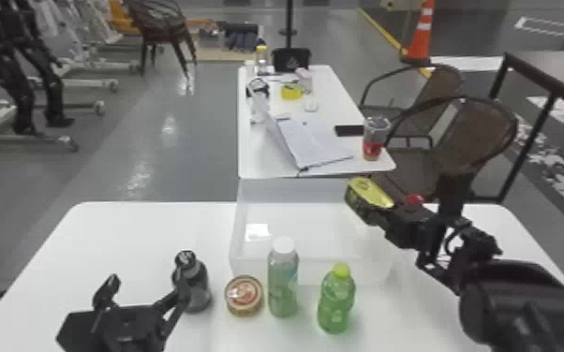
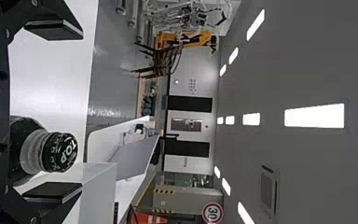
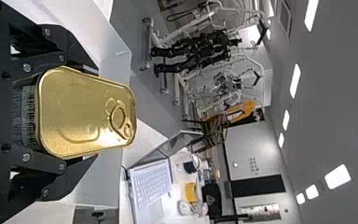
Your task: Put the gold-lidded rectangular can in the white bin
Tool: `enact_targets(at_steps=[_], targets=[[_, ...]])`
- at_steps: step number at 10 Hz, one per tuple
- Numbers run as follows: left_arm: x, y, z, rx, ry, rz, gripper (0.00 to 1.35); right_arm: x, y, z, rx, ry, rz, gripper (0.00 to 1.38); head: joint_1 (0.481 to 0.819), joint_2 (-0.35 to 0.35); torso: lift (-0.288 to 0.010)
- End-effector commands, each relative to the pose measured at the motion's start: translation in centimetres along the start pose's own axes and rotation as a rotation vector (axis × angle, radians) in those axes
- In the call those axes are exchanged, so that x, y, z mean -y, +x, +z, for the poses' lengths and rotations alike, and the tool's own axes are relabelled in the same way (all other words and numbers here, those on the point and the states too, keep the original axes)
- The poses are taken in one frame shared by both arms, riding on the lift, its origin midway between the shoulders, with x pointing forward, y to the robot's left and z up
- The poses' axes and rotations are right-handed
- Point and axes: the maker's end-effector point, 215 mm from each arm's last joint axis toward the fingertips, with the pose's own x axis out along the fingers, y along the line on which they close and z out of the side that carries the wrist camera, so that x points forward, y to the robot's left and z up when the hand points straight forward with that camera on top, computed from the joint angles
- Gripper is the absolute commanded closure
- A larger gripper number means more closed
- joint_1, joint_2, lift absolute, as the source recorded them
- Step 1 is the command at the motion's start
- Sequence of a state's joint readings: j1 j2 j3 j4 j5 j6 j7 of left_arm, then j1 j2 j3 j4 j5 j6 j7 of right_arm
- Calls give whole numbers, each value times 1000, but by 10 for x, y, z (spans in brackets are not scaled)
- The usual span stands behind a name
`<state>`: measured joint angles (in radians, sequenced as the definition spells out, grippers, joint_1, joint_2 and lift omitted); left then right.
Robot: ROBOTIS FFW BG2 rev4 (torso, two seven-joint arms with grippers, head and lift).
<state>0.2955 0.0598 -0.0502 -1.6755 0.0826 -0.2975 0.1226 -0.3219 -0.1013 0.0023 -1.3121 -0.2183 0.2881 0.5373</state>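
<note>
Gold lid (image 3: 74, 112) upward, the rectangular can (image 1: 369, 195) is clamped by one end in the right gripper (image 3: 93, 115), long axis pointing to ten o'clock, near the white bin's (image 1: 309, 271) two o'clock corner. Easing toward eight should bring it well inside the edges. Left gripper (image 2: 80, 111), spread wide, grips nothing at seven o'clock from the bin.

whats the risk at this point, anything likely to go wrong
The gold-lidded can appears near the far right part of the white bin; if the right gripper let go here, it might clip the rim or land outside.

The left gripper has its fingers open close around the black-capped bottle; a small bump could tip it.
</note>
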Motion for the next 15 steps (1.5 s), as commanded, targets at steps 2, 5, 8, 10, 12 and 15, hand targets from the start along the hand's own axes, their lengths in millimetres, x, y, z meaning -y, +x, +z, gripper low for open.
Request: enact_targets(at_steps=[2,5,8,10,12,15], targets=[[3,2,0,2,-2,-4,154,5,14,0,-19,19,15,1111,549,0,-100],[3,1,0,0,-5,-3,156,8,17,-22,-57,69,20,1111,549,0,-100],[3,2,1,3,-6,-5,156,2,17,-45,-107,101,30,1111,549,0,-100],[3,2,1,3,-6,-5,154,-2,16,-57,-131,114,37,1111,549,0,-100],[4,2,1,3,-4,-5,156,-2,15,-69,-166,137,35,1095,549,0,-100],[4,2,1,3,-4,-5,156,-5,16,-70,-165,148,41,275,549,0,-100]])
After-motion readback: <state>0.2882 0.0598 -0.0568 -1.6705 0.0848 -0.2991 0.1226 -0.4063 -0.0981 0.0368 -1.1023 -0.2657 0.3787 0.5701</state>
